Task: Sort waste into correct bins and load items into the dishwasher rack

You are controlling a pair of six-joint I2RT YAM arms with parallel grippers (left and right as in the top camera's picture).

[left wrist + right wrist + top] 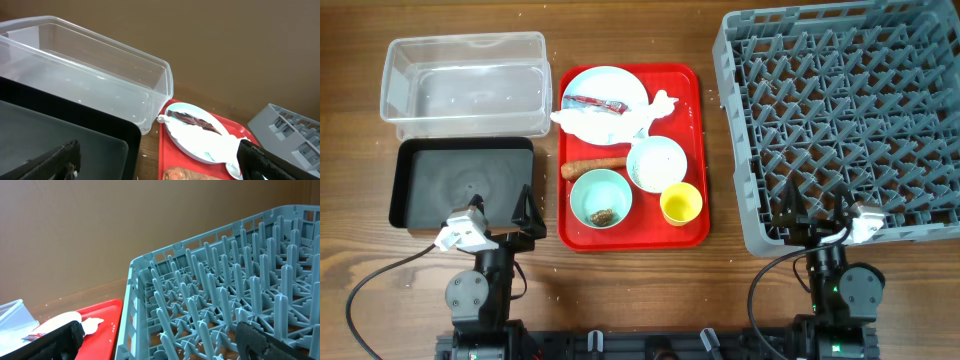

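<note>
A red tray (692,100) holds the pale blue plate (605,85) with the red wrapper (595,104) on it. The white napkin (648,110) lies across the plate's near side. The carrot (595,167), white bowl (656,163), yellow cup (681,204) and green bowl (588,190) with a brown lump (602,215) sit nearer me. A few rice grains (111,326) lie on the tray. The spoon's tip (232,170) shows by the plate. My left gripper (498,215) is open and empty over the black tray's (460,180) near right corner. My right gripper (817,212) is open and empty at the grey rack's (845,120) near edge.
The clear tub (460,85) stands behind the black tray at far left. The rack fills the right side and its pegs stand upright (225,295). Bare wooden table lies along the front edge, between the arms' bases.
</note>
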